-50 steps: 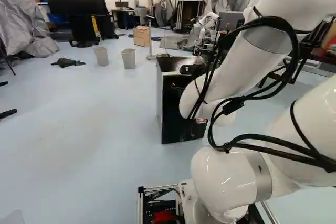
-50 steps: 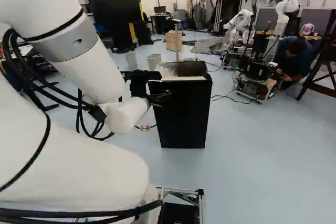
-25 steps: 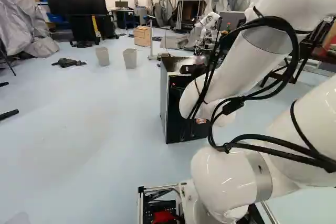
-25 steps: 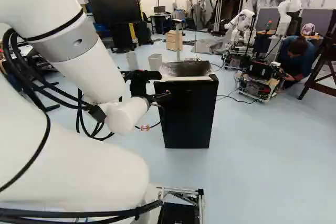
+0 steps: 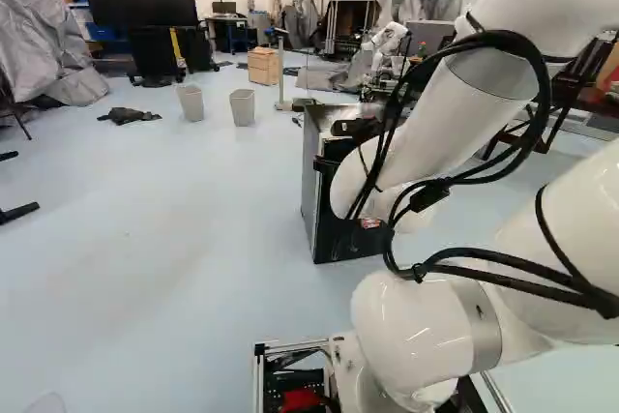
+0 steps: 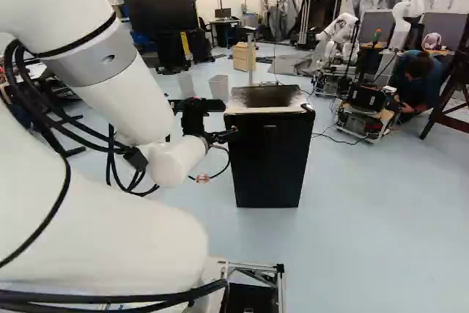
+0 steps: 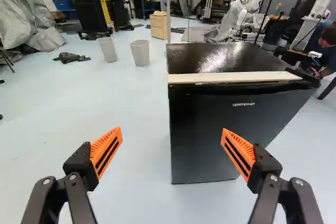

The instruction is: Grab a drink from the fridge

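In the left base view I see the black fridge mid-floor, the white arm covering its two o'clock side, a wooden box off at eleven.

The arm is glossy white, with thick rounded tubes, bulging joint housings and smooth grey bands, and loose loops of thick black cable run along it, held by thin black straps and joined at a small black rectangular block. The black two-fingered gripper has angular linkages with silvery round screws and wedge-shaped orange pads, finely ribbed and marked with dark slots. Silvery metal rails frame the base, around black parts and a red piece.
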Motion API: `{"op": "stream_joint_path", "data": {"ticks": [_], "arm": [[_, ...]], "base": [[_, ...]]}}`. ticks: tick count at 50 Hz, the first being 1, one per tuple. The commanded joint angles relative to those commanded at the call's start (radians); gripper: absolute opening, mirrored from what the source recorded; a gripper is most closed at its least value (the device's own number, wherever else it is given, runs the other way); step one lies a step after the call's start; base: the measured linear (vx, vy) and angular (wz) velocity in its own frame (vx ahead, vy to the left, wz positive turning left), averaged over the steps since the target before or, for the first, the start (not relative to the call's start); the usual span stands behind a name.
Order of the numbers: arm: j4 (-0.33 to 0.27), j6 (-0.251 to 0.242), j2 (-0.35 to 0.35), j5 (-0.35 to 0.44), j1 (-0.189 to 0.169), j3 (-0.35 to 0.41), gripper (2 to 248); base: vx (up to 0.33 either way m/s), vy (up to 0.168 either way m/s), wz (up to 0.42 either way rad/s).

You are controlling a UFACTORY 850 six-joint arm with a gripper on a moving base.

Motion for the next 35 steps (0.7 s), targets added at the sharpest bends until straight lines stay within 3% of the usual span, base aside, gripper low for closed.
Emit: {"op": "stream_joint_path", "data": {"ticks": [16, 35], "arm": [[0.017, 0.0, -0.006, 0.0, 0.02, -0.005, 247], [0.155, 0.0, -0.043, 0.013, 0.094, -0.035, 247]], "base": [[-0.001, 0.003, 0.0], [0.0, 0.0, 0.0]]}}
